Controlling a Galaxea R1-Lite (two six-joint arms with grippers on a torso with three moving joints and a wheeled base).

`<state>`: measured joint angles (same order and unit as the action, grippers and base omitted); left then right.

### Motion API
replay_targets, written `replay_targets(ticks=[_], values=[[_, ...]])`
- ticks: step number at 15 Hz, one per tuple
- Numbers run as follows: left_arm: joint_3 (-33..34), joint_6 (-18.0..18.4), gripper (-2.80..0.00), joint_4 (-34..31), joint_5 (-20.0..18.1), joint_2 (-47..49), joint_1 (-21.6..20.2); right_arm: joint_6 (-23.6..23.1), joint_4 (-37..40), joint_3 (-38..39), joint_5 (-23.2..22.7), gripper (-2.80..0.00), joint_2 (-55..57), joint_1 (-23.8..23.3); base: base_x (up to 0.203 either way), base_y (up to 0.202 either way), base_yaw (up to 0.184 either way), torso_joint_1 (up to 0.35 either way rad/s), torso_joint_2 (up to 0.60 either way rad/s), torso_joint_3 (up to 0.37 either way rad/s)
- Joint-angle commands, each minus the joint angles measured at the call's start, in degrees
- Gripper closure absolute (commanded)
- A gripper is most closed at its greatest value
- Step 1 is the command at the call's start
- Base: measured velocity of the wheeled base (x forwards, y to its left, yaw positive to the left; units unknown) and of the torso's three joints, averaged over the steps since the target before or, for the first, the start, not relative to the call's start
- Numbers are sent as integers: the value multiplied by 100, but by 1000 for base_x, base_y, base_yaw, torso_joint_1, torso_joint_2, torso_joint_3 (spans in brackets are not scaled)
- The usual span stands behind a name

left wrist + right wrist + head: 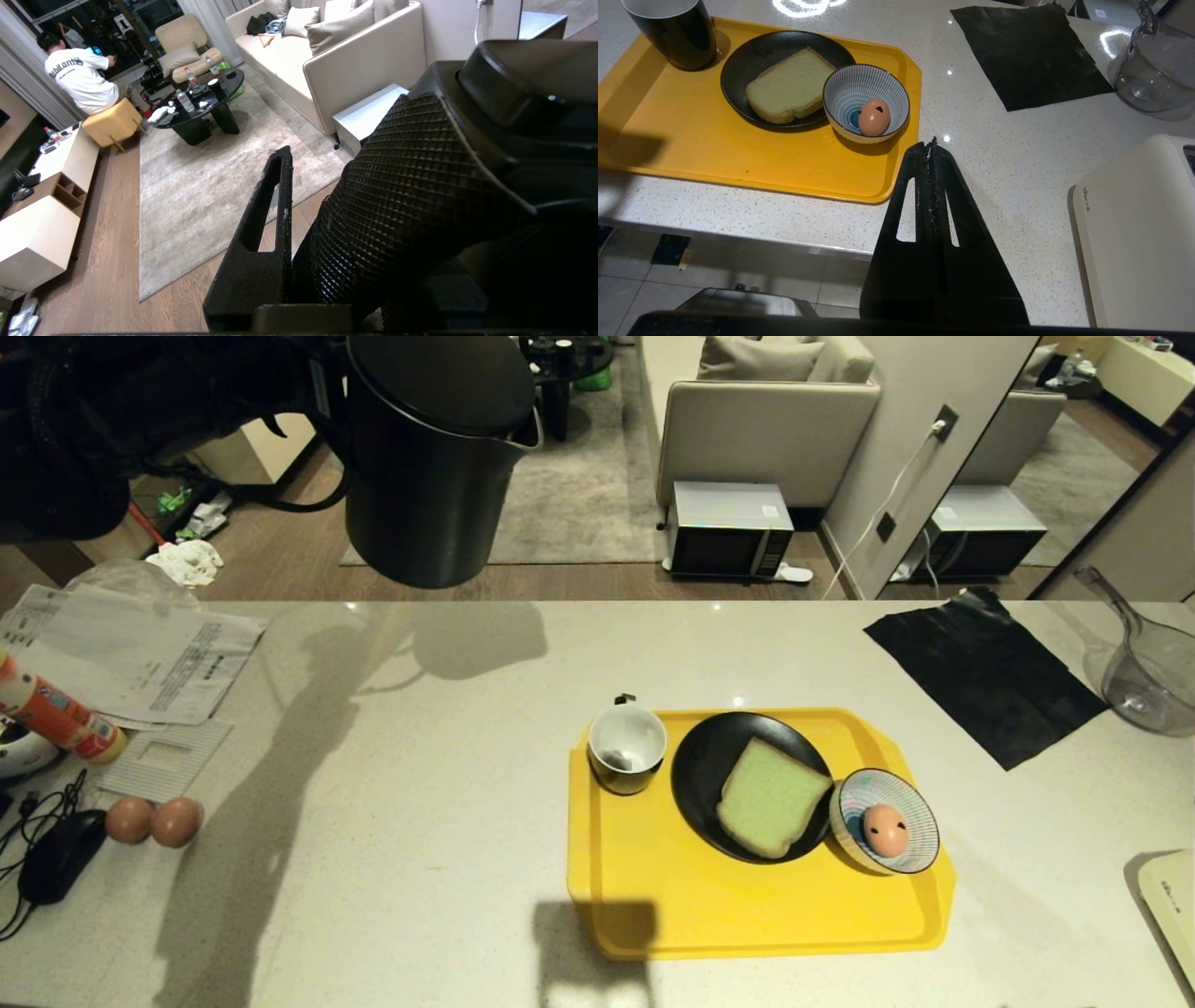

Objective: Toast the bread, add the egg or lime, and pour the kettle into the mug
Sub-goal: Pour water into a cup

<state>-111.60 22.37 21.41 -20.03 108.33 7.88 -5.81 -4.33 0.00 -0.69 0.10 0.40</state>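
High at left, kettle-gripping left end effector (299, 224)

On the desk (448, 784) sits a tray (747, 915) carrying, left to right, the mug (627, 747), a plate (709, 784) with the bread (771, 796) on it, and a bowl (920, 845) holding the egg (885, 829). The kettle (429, 467) hangs above the desk's far left edge. Two eggs (154, 821) lie touching at the desk's left, beside a mouse (61, 854).

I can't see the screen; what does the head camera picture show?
A black kettle, carried by the robot's left arm, hangs above the far edge of a pale counter. On a yellow tray sit a mug, bread on a black plate, and an egg in a striped bowl.
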Motion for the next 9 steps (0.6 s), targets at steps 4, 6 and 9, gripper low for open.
replay_targets(ticks=[4,6,9], values=[[-2,13,0,4,-9,4,4,-7,-7,158,-2,0,8,3,0,0,0,79,-154,-77],[-2,13,0,4,-9,4,4,-7,-7,152,-2,0,6,4,0,0,0,68,-138,-66],[-2,13,0,4,-9,4,12,-7,-7,155,-2,0,6,1,0,0,0,84,-161,-79]])
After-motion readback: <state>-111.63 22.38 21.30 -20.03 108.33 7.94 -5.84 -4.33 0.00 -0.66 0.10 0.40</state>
